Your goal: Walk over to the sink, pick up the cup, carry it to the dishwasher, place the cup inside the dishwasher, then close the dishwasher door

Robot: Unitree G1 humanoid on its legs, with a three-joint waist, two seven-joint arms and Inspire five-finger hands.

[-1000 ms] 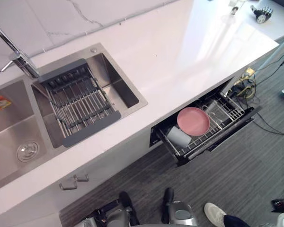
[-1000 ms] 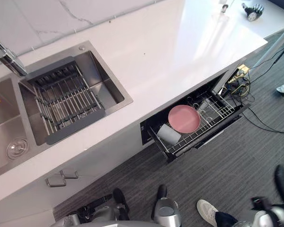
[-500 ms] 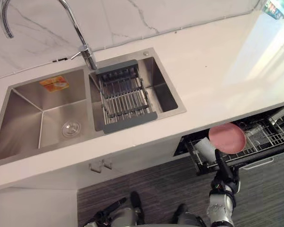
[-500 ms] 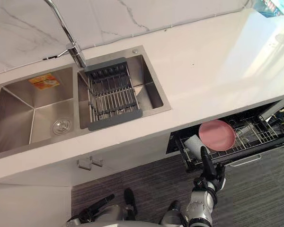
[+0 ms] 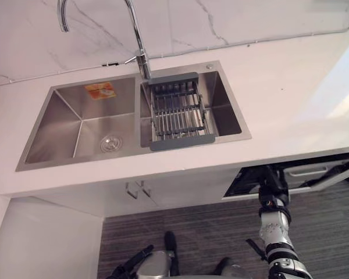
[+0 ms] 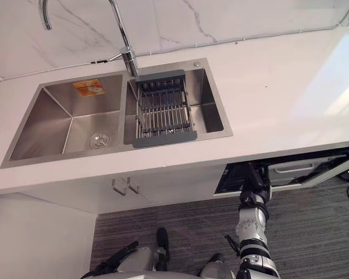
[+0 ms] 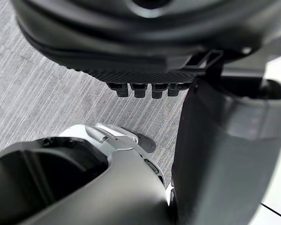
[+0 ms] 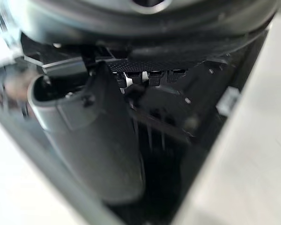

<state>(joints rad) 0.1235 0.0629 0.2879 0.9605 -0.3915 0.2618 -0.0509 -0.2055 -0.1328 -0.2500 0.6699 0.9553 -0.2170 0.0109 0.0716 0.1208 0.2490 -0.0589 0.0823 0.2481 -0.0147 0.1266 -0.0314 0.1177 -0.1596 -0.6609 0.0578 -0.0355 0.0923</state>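
Your right hand (image 5: 272, 185) is pushing the dishwasher door (image 5: 314, 172) in, leaving it nearly shut now and the task finishing. You can tell that hand is open, not clenching

- right hand (image 8: 173, 58): dark bulk up close, grey thumb (image 8: 84, 140) sticking out, fingers (image 8: 152, 78) a short row beside it, nothing held
- past the fingers: dark inside of dishwasher (image 8: 196, 117), blurred
- thin rack wires (image 8: 150, 136) just beyond fingers
- pale surface (image 8: 253, 140) beside the dark opening, too blurred to identify
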